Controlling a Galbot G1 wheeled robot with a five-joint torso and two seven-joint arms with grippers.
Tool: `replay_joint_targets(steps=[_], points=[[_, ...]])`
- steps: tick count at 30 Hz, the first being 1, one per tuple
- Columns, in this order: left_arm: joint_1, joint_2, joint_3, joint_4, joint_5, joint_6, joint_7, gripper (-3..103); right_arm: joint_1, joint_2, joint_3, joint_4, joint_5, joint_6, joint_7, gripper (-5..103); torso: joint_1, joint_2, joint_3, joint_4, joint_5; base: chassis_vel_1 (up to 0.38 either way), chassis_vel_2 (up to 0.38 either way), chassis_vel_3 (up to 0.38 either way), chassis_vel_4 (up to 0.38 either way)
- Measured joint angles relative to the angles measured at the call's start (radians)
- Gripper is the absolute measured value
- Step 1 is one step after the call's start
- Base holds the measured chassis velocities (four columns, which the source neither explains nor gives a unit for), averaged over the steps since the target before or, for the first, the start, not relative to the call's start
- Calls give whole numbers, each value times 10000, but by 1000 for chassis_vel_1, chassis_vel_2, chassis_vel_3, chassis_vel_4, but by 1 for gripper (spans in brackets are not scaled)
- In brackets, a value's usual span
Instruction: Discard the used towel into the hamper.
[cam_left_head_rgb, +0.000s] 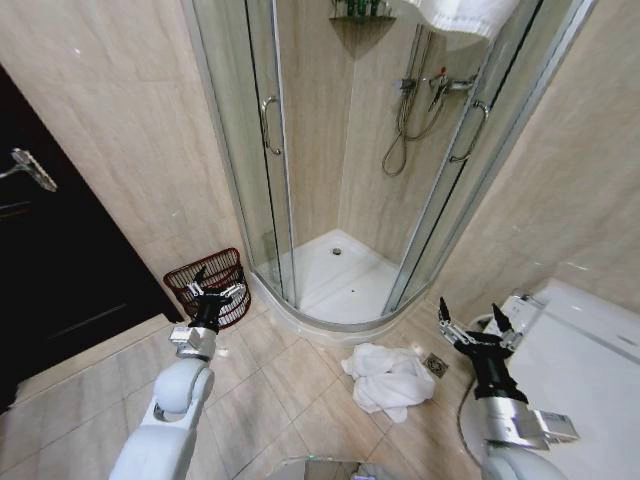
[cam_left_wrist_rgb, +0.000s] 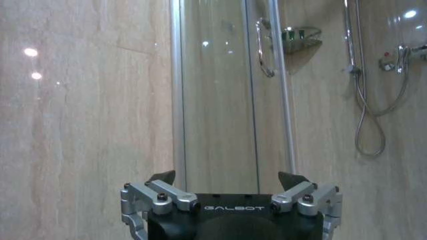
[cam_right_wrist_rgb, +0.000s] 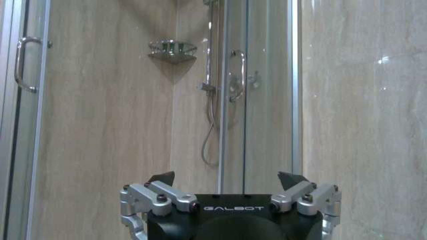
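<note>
The used towel (cam_left_head_rgb: 390, 380) is a crumpled white heap on the tiled floor, just in front of the shower's curved sill. The hamper (cam_left_head_rgb: 196, 275), a small dark red-brown basket of open slats, stands against the wall to the left of the shower. My left gripper (cam_left_head_rgb: 218, 284) is raised in front of the hamper, open and empty; the left wrist view shows its fingers (cam_left_wrist_rgb: 163, 176) spread, facing the glass door. My right gripper (cam_left_head_rgb: 470, 312) hovers open to the right of the towel and above it, holding nothing, its fingers (cam_right_wrist_rgb: 291, 177) spread apart.
A curved glass shower enclosure (cam_left_head_rgb: 285, 180) with a white tray (cam_left_head_rgb: 340, 270) fills the middle. A dark door (cam_left_head_rgb: 50, 270) is at the left, a white toilet (cam_left_head_rgb: 590, 350) at the right. A floor drain (cam_left_head_rgb: 436, 364) lies beside the towel. Another white towel (cam_left_head_rgb: 460, 15) hangs over the shower top.
</note>
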Motion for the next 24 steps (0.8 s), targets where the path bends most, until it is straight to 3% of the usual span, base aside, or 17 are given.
replay_joint_targets(steps=[24], points=[[1, -106, 1, -289, 23, 77, 15, 100, -35, -68, 33, 486, 199, -611, 148, 100, 440, 1034, 595, 0, 0, 0, 0, 0, 0]])
